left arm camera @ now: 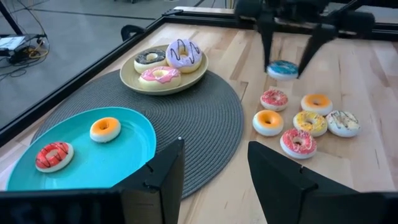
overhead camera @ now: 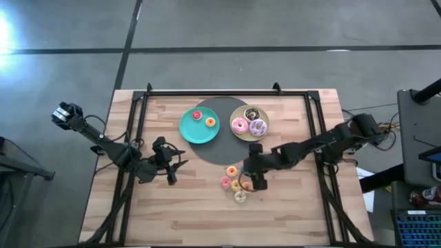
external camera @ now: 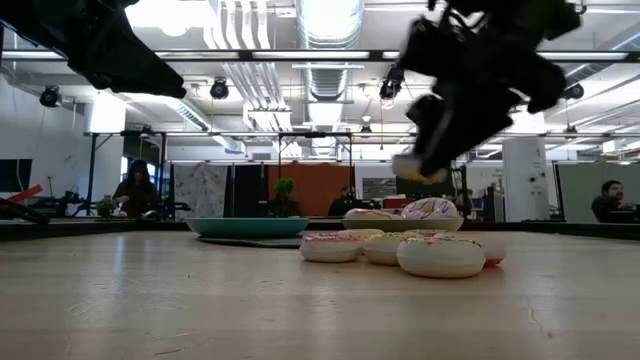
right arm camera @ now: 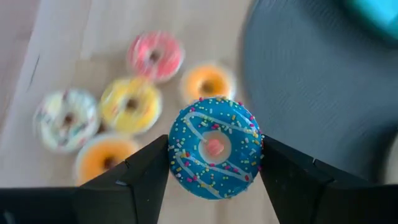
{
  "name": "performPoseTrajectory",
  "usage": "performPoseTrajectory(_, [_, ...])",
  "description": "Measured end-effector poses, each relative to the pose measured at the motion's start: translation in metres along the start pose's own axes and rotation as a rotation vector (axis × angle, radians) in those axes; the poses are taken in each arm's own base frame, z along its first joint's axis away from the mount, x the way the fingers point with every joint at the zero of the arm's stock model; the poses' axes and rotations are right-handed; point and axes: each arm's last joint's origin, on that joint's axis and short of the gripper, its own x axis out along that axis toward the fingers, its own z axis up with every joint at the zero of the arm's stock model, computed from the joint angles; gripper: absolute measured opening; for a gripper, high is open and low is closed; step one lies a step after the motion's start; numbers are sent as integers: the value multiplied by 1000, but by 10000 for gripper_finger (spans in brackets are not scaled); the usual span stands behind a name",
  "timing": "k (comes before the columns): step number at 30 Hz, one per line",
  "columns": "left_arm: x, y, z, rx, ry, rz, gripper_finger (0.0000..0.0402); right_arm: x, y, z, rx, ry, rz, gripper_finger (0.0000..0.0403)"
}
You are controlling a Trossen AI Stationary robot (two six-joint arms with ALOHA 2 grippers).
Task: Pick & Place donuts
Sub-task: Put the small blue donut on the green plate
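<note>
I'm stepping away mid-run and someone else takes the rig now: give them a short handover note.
Right gripper: jaws shut on the blue donut, lifted above the loose pile.
Left gripper: jaws open, waiting at the table's left.
Done: two small donuts on the teal plate; three larger donuts on the beige plate.
Left: place the blue one, then the loose donuts on the bare wood beside the mat.

small round blue-frosted toy donut (right arm camera: pixel 214 147) with white drizzle and coloured sprinkles, frame centre; round teal plate (left arm camera: pixel 134 146), dark grey woven mat (left arm camera: pixel 205 118).
</note>
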Motion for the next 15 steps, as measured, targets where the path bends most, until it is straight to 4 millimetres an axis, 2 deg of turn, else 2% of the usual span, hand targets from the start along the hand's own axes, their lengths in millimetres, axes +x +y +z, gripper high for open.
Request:
performPoseTrajectory(9, [0, 0, 0, 0, -2, -1, 151, -9, -44, 57, -97, -126, -88, 224])
performPoseTrajectory(15, [0, 0, 1, 5, -5, -3, 151, 6, -72, 91, -159, -146, -125, 224])
